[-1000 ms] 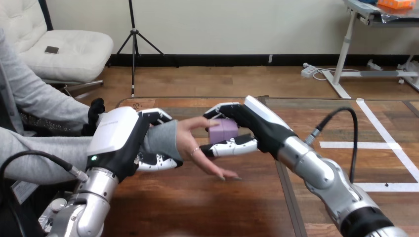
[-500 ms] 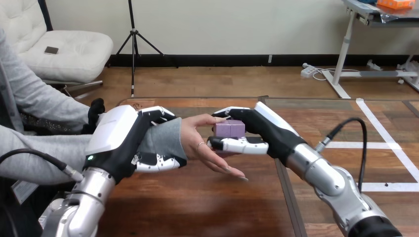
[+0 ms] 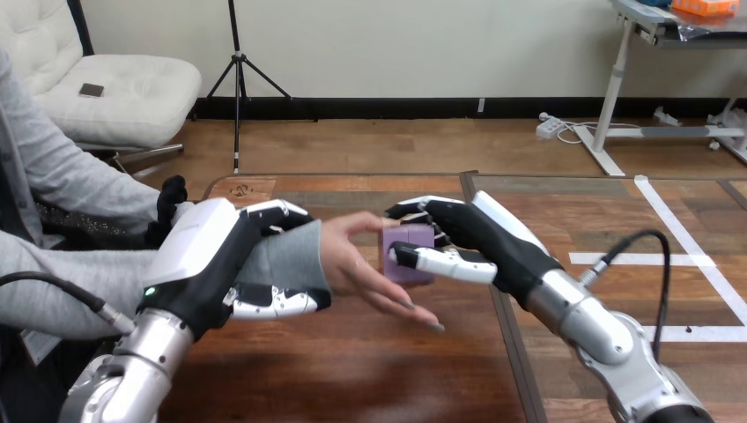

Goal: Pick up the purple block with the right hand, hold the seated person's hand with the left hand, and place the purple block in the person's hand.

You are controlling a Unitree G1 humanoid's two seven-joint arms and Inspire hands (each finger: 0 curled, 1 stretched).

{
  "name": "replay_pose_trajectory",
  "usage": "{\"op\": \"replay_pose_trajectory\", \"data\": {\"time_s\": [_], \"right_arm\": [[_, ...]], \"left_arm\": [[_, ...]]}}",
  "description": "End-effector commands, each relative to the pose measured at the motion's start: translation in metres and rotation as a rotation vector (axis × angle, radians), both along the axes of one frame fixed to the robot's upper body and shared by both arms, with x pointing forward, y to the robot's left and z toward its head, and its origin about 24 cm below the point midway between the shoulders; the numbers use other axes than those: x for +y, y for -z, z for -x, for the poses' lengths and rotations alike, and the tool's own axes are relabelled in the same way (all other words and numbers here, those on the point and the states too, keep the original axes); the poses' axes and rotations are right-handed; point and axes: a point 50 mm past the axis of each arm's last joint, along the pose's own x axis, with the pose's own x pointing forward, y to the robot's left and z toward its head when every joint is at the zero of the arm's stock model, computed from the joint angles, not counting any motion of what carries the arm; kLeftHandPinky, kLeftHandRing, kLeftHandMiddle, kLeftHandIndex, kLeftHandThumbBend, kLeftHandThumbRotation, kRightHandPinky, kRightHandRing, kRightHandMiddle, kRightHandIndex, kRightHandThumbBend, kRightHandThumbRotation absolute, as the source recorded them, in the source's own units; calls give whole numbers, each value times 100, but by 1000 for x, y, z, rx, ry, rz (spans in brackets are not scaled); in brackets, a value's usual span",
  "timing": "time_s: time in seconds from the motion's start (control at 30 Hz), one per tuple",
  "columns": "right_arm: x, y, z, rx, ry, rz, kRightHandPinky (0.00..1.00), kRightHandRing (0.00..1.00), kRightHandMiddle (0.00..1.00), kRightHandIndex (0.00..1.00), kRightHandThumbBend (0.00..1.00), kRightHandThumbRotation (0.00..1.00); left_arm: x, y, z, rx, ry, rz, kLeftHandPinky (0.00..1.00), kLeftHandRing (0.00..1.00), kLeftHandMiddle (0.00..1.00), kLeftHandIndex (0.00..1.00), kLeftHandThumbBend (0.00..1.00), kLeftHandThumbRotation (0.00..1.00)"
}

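At frame centre my right hand [image 3: 483,245] was letting go of the purple block [image 3: 406,257] beside the person's hand [image 3: 351,264]; left of centre, my left hand [image 3: 204,257] clasped their wrist [image 3: 289,256].

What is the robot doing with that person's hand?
The left robot hand has its fingers curled round the person's grey-sleeved wrist, above the brown wooden table. The right robot hand opens around a small purple block right at the open palm of the person's hand. The block is being let go.
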Motion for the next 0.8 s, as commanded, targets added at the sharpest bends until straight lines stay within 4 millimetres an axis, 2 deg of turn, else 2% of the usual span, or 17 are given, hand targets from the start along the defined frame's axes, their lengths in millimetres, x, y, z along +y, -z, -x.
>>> {"op": "replay_pose_trajectory", "data": {"time_s": [0.0, 0.23, 0.47, 0.77], "right_arm": [[-11, -27, -8, -109, 16, -30, 68, 74, 76, 78, 94, 74], [-20, -26, -4, -103, 39, -44, 68, 75, 77, 79, 94, 76], [-25, -25, -1, -93, 57, -63, 68, 76, 80, 81, 94, 81], [-29, -22, 2, -77, 85, -107, 68, 78, 82, 83, 96, 87]], "left_arm": [[1, -11, 3, -28, 30, 10, 60, 71, 74, 69, 79, 23], [4, -1, 12, 18, 28, 21, 65, 74, 76, 72, 83, 25], [6, 8, 19, 58, 31, 7, 72, 77, 78, 75, 89, 37], [8, 16, 27, 115, 39, 12, 76, 79, 80, 77, 96, 45]]}}
